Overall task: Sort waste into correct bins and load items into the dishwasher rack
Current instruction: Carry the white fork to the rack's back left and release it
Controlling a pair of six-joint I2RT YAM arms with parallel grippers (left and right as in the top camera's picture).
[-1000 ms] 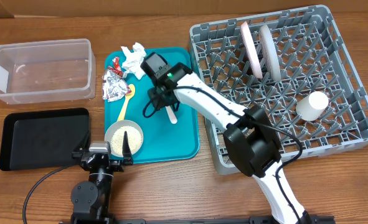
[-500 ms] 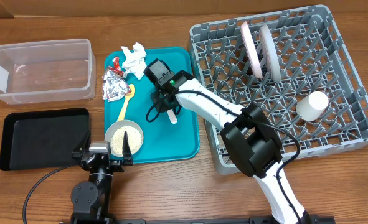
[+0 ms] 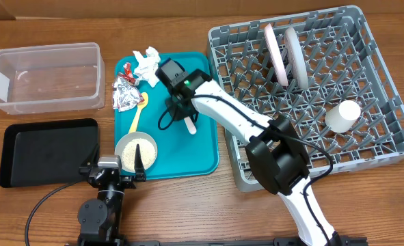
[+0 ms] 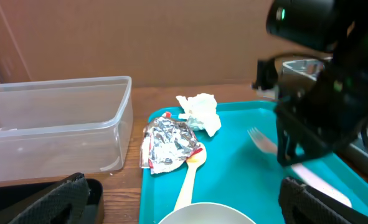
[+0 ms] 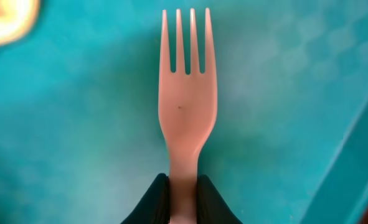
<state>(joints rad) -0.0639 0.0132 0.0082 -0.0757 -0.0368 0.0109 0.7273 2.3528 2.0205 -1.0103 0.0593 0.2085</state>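
The right gripper (image 5: 182, 190) is clenched on the handle of the white fork (image 5: 185, 112), tines pointing to 12 o'clock in its own camera. The fork sits low over the teal tray (image 3: 205, 156), near its middle. The left gripper (image 3: 117, 167) stands wide and empty by the bowl (image 3: 135, 152) of rice (the tray's 7 o'clock corner). Best to lift straight up first, then carry toward the rack (image 3: 386, 140) at 3 o'clock — slowly, since a pinch so far up the handle could let it swivel.

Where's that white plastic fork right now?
Seen from overhead, the white plastic fork is on the flat teal tray, right of the yellow plastic spoon, with its handle pinched by the right gripper.
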